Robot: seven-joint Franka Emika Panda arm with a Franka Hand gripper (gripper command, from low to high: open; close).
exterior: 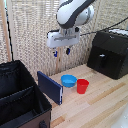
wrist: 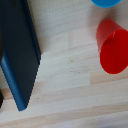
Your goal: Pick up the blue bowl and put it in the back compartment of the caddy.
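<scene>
My hand hangs in the air well above the desk, carrying nothing. Its two dark fingers point downward with a gap between them, so it is parted, though I cannot judge how widely. None of the hand shows in the wrist view.

Below it, and a little toward the exterior view's right, the blue bowl sits upright on the pale wood. In the wrist view only a sliver of its rim shows at the picture's edge. Just beside the bowl, on the exterior view's right, stands a red cup, open end up; I cannot tell whether the two touch.

On the bowl's other side, a dark-blue flat panel stands on edge, close to the bowl.

Past the panel, at the exterior view's lower left, is the black fabric caddy. A divider splits it, and its back compartment is the farther section, well apart from the bowl.

A black hard-shelled box sits on the desk at the exterior view's right, against a woven screen.
</scene>
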